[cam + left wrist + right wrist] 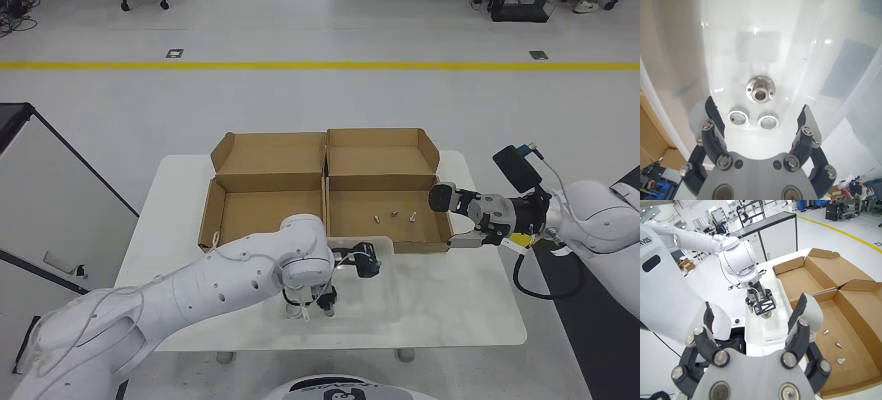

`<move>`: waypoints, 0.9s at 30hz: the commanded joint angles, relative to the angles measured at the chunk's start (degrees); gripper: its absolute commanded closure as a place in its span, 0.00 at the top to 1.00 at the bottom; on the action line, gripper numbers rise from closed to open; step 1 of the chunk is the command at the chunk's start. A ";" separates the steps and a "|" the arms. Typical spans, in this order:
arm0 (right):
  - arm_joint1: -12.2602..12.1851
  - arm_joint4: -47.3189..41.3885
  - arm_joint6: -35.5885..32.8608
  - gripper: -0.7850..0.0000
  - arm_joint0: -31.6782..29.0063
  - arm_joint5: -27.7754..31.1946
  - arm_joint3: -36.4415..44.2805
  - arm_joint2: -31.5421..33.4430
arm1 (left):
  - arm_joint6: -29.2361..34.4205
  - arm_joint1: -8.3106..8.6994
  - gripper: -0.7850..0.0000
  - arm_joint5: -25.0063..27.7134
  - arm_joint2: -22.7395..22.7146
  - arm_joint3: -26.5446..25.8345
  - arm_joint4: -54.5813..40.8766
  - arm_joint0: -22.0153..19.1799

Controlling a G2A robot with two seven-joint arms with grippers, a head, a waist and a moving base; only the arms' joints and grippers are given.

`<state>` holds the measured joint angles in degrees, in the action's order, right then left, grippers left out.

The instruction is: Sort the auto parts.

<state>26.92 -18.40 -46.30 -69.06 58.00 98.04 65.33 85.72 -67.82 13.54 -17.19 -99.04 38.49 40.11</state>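
— How many parts were in the tray?
— Three. The clear plastic tray point(763, 339) sat nearest the robot and held one flanged hub point(760, 91) and two ring collars point(738, 117) point(768, 122). The collars lay side by side just beside the hub, and none of them touched.
— And the left pincer?
— The left pincer point(757, 101) hung straight over those three parts, spread wide, with nothing in its grip.
— What was farther out?
— Two open cardboard boxes stood side by side past the tray, the left box point(265, 215) and the right box point(385, 195). Three small bolts point(825, 332) point(839, 345) point(841, 361) lay apart in a loose row on the right box's floor.
— The right pincer?
— The right pincer point(755, 298) was by that box's outer end, also gaping wide and holding nothing.
— What carried it all?
— A white desk point(460, 300) with rounded corners. It stood on a pale, glossy floor point(120, 110) that a yellow line point(320, 65) crossed beyond the boxes.
— Materials?
— The parts were bright machined metal. The hub was round with a centre bore and small holes in its flange, and the collars were short plain rings. The pads point(714, 111) were black and ribbed. The boxes were brown card with their flaps raised.
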 commanded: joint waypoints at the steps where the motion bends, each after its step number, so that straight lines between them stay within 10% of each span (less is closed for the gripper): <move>1: 0.04 0.06 0.00 1.00 -0.02 0.00 -0.02 0.02 | 1.08 -0.41 1.00 -0.52 0.46 0.27 0.23 -0.21; 20: 0.04 0.06 0.00 1.00 -0.02 0.00 -0.02 0.02 | -0.23 -4.57 1.00 1.57 3.91 6.64 2.97 -0.65; 27: 0.04 0.06 0.00 1.00 -0.02 0.00 -0.02 0.02 | 0.58 -4.55 0.76 1.29 3.60 6.33 4.22 0.07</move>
<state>26.92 -18.40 -46.30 -69.06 58.00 98.04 65.33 86.26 -72.43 14.86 -13.46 -92.57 42.64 40.03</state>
